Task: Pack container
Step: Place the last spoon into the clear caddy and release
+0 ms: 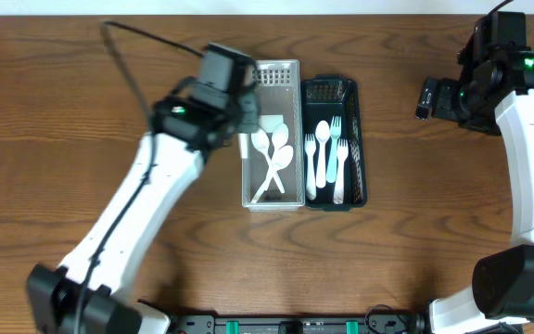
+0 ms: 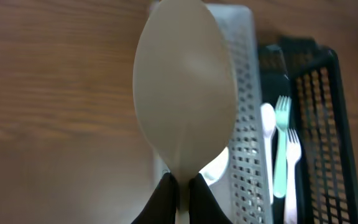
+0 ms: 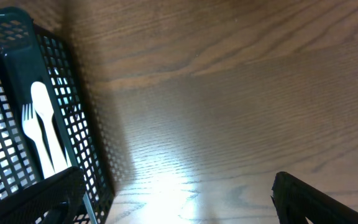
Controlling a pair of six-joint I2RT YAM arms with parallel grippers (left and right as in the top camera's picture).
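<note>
My left gripper (image 2: 182, 194) is shut on the neck of a white plastic spoon (image 2: 185, 87), whose bowl fills the left wrist view. From overhead, the left gripper (image 1: 247, 119) hangs over the left rim of the white perforated basket (image 1: 292, 70), which holds several white spoons (image 1: 274, 160). Beside it on the right stands a dark basket (image 1: 351, 93) with white and mint forks and spoons (image 1: 327, 153). My right gripper (image 1: 425, 97) is open over bare table to the right of the dark basket (image 3: 73, 124), its fingers (image 3: 316, 199) wide apart with nothing between them.
The white basket wall (image 2: 244, 93) and the dark basket (image 2: 319, 124) with a mint fork (image 2: 282, 143) lie just right of the held spoon. A white fork and spoon (image 3: 42, 137) show through the dark basket's open top. Wooden table (image 1: 434, 204) surrounds both baskets.
</note>
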